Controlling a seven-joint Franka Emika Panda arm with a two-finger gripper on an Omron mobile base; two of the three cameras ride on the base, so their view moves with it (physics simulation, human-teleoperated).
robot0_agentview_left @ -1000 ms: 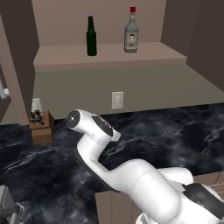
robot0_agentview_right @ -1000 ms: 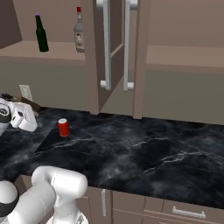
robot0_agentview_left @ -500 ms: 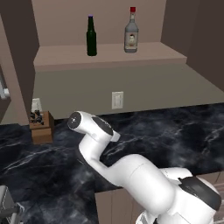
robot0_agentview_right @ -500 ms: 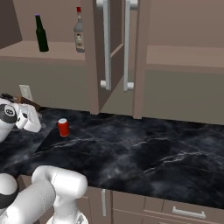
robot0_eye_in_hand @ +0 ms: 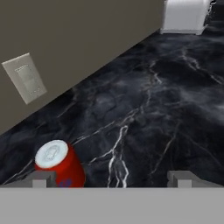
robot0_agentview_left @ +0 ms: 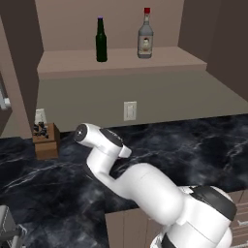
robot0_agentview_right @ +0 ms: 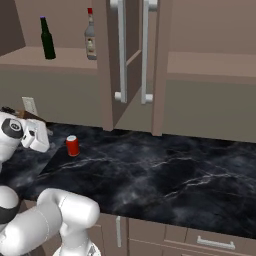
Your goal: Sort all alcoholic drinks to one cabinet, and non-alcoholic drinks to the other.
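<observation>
Two bottles shelved: green glass bottle [robot0_agentview_left: 100,39] with purple cap and clear bottle [robot0_agentview_left: 145,35] with red cap and pale label stand upright, a little apart, on the open cabinet shelf [robot0_agentview_left: 121,60]; the alcoholic half looks done.
Left to do: red can [robot0_agentview_right: 72,146] sits on the black marble counter [robot0_agentview_right: 165,175], not yet picked up; it belongs in the other cabinet.
Can, looks: short, red body, silver top, upright [robot0_eye_in_hand: 59,164].
Can, place: near the wall, close to the wall outlet [robot0_eye_in_hand: 25,78], below the shelf and left of the cabinet doors [robot0_agentview_right: 132,55].
Claw: gripper [robot0_eye_in_hand: 111,178] spread wide and empty, the can just by one fingertip, not between the two.
Nearby: wooden knife block [robot0_agentview_left: 45,139] at the counter's left end.
</observation>
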